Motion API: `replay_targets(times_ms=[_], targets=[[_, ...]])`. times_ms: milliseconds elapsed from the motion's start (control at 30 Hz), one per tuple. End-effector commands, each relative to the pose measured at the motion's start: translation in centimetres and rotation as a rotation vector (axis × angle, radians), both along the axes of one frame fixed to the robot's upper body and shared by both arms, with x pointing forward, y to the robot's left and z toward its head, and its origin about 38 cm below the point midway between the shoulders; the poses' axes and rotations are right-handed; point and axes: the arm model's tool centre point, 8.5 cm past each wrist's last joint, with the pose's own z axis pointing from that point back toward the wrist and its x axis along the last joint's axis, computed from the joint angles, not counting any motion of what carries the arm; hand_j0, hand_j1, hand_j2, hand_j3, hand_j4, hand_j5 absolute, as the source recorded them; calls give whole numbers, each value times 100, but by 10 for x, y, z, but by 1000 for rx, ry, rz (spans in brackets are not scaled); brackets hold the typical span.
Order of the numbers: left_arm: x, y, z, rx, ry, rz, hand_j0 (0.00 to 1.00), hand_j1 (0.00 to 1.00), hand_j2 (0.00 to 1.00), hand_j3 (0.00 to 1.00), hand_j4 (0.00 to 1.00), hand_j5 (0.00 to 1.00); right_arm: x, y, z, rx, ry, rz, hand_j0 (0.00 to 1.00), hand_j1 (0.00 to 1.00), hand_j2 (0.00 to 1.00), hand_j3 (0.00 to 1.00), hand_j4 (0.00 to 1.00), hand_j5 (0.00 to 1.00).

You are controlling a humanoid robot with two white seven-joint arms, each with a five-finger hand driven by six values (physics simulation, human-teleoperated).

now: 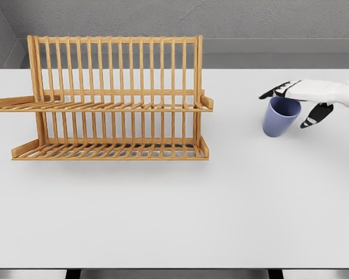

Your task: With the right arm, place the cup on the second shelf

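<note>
On the left of the white table (163,221) stands a two-tier wooden slatted dish rack (113,99), its tall back of upright dowels facing the wall and its two shelves, one low near the tabletop and one higher up, running long from left to right. Both shelves look bare. Well apart from it, over to the right, sits a small blue-violet plastic cup (280,116), mouth up, narrowing toward its base and leaning a little, so its long axis runs roughly upright. Directly above and just to the right of the cup's rim is the robot's right hand (305,100), white with black fingertips, reaching in from the right edge. Its fingers are draped around the rim, one dark tip showing to the cup's left and others hanging on its right, so I judge it to be open around the cup, not yet gripping it. The left arm is nowhere to be seen. From here the upper shelf lies far to the left and somewhat higher, so the carry will be a long leftward sweep.
</note>
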Motion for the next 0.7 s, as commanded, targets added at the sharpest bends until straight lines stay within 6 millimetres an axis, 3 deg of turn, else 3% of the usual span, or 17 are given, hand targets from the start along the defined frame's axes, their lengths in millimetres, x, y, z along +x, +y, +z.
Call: replay_targets(times_ms=[0, 133, 633, 667], targets=[[0, 0, 0, 0, 0, 0, 100, 100, 100, 100, 100, 100, 1, -4, -3, 3, 9, -17, 100, 100, 100, 100, 100, 100], [0, 0, 0, 0, 0, 0, 100, 100, 100, 100, 100, 100, 10, 4, 4, 18, -9, -12, 100, 100, 100, 100, 100, 100], [0, 0, 0, 0, 0, 0, 100, 100, 100, 100, 100, 100, 9, 10, -8, 0, 22, 0, 100, 100, 100, 100, 100, 100], [-1, 0, 0, 0, 1, 0, 100, 100, 100, 100, 100, 100, 9, 10, -9, -1, 23, 1, 96, 96, 96, 96, 96, 96]])
